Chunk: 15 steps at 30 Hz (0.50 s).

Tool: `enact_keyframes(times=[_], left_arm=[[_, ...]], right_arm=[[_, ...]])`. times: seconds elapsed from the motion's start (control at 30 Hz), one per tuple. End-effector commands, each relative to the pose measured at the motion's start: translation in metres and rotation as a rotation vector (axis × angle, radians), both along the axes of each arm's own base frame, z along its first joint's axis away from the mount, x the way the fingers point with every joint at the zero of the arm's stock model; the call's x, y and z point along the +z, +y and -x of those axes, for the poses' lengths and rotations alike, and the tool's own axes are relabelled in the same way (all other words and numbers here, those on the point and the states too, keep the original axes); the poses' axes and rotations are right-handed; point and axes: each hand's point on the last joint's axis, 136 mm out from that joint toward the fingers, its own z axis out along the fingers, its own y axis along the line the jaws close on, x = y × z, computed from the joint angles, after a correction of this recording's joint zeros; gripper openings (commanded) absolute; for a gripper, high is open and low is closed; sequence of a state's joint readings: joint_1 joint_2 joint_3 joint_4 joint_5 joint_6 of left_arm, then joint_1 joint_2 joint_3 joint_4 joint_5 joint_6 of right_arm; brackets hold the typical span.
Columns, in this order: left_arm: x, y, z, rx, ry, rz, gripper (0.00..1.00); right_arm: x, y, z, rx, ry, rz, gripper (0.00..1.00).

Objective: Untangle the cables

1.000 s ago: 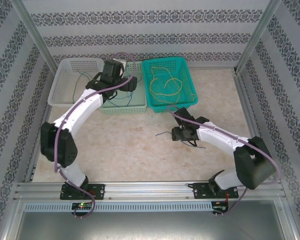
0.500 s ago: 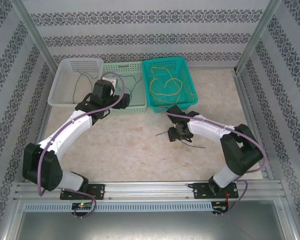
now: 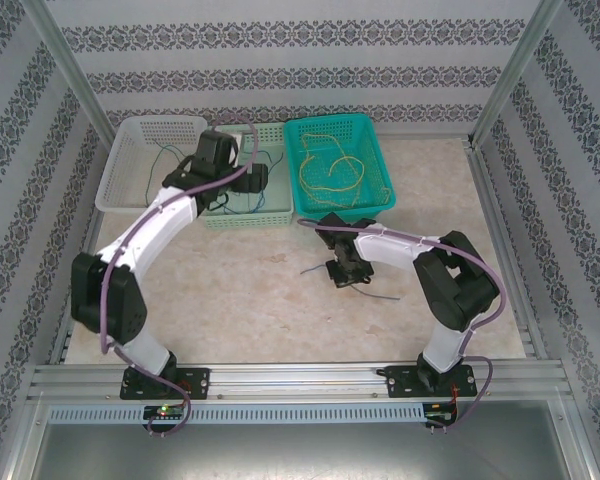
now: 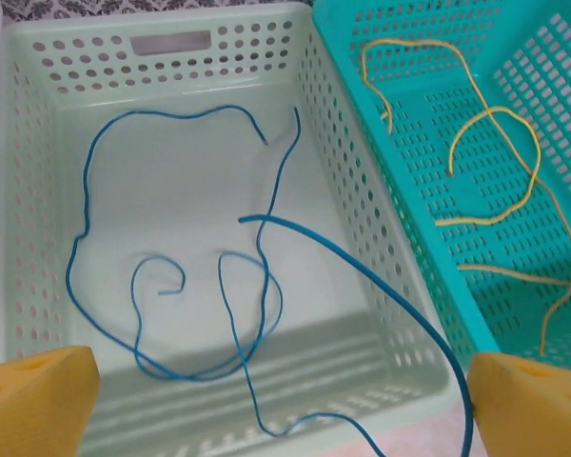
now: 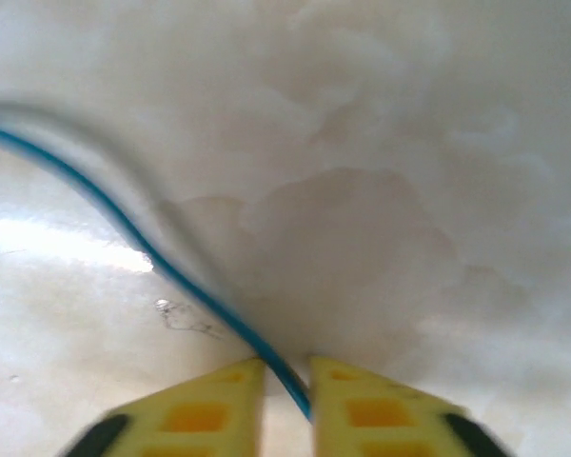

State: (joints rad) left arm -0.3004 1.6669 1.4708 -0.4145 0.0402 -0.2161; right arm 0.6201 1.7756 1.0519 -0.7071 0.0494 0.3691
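Note:
A blue cable (image 3: 313,267) lies on the table in front of the baskets. My right gripper (image 3: 342,272) is low over it, and in the right wrist view that gripper (image 5: 285,381) is closing on the blue strand (image 5: 186,284). My left gripper (image 3: 253,180) hovers over the pale green basket (image 3: 280,215). In the left wrist view it (image 4: 285,409) is open wide, with its fingers (image 4: 38,400) at the bottom corners. Blue cables loop on that basket's floor, and a thicker blue strand (image 4: 362,270) arcs past the right finger. A yellow cable (image 3: 330,170) fills the teal basket (image 3: 376,203).
A white basket (image 3: 115,190) at the back left holds a thin green cable (image 3: 160,158). The three baskets stand side by side along the back wall. Metal frame posts rise at both back corners. A rail runs along the near edge by the arm bases.
My left arm has swung forward again and now hangs over the pale green basket. My right gripper has come down a little and is closing on the blue cable.

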Motion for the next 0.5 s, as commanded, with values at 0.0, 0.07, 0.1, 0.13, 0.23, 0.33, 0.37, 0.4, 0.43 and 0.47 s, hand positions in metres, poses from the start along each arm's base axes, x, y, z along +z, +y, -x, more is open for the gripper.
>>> enact_keyframes(times=[0.0,0.07,0.1,0.13,0.23,0.33,0.37,0.4,0.43,0.47], left_arm=[[-0.018,0.015,-0.002,0.025,0.115,0.037,1.0],[-0.023,0.01,-0.003,0.011,0.126,0.055,1.0],[-0.027,0.009,-0.002,0.01,0.131,0.064,1.0],[-0.03,0.01,-0.003,0.018,0.129,0.065,1.0],[-0.046,0.014,-0.001,0.033,0.16,0.041,1.0],[-0.06,0.015,-0.001,0.034,0.203,0.018,1.0],[-0.061,0.015,0.0,0.036,0.206,0.02,1.0],[-0.063,0.015,0.0,0.036,0.205,0.022,1.0],[-0.063,0.016,-0.001,0.042,0.2,0.025,1.0],[-0.061,0.017,-0.002,0.05,0.189,0.025,1.0]], right_arm=[[-0.026,-0.027,0.016,-0.036,0.061,0.102,0.04],[-0.025,-0.026,0.016,-0.042,0.051,0.089,0.0],[-0.023,-0.025,0.016,-0.045,0.042,0.08,0.0],[-0.021,-0.023,0.015,-0.046,0.031,0.067,0.0],[-0.008,-0.016,0.01,-0.044,-0.016,0.011,0.0],[0.014,-0.005,0.003,-0.029,-0.083,-0.056,0.0],[0.022,0.0,0.0,-0.021,-0.107,-0.078,0.0],[0.031,0.004,-0.001,-0.011,-0.129,-0.099,0.0],[0.04,0.008,-0.003,-0.003,-0.154,-0.119,0.0],[0.046,0.011,-0.004,0.003,-0.171,-0.133,0.0]])
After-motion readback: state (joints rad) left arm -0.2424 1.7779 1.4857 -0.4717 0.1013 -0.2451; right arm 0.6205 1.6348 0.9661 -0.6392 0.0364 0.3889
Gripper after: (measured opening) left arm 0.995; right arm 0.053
